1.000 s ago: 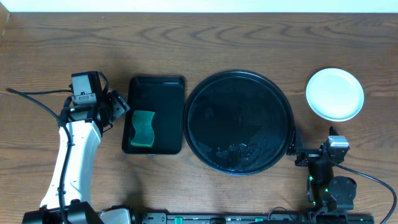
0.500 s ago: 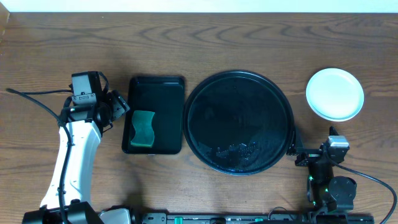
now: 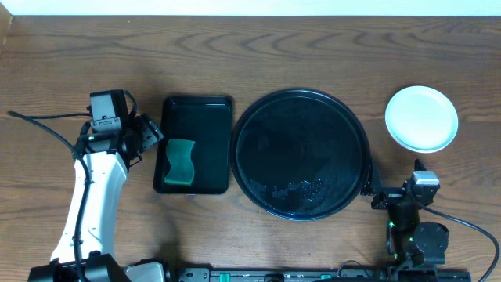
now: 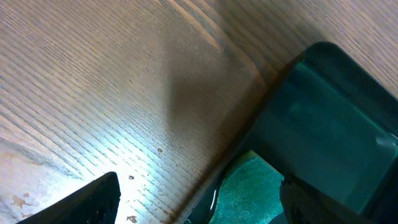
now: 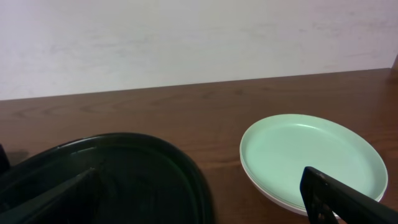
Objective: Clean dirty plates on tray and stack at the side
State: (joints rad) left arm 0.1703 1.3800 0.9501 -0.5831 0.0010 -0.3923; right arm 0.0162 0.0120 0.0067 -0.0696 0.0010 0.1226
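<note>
Since nothing lies on it, tray [image 3: 297, 141]: bare at mid-table, glossy, with what look like water beads toward its near edge; probably slick.
Small tray [image 3: 197, 113]: left of the tray, just beside it, holding the sponge [image 3: 181, 162] at its near end.
Plates [image 3: 421, 117]: stacked on the table at far right, off the tray and a little apart from its rim. The right wrist view shows a mint one on top and a white edge beneath; the count in the pile I cannot make out.
Handling: likely light, stiff and smooth, apt to chip if knocked, and the top one may slide on the one below. The thin raised rim is the place to pinch, at its near edge.
Left gripper [image 4: 214, 202]: jaws spread wide, holding nothing, over bare wood at the small tray's left edge, well apart from the plates.
Right gripper [image 5: 199, 202]: jaws spread wide and empty, near right of the tray.
Fingers [image 5: 348, 199]: the right-hand one sits just near of the plates' rim, not touching.
</note>
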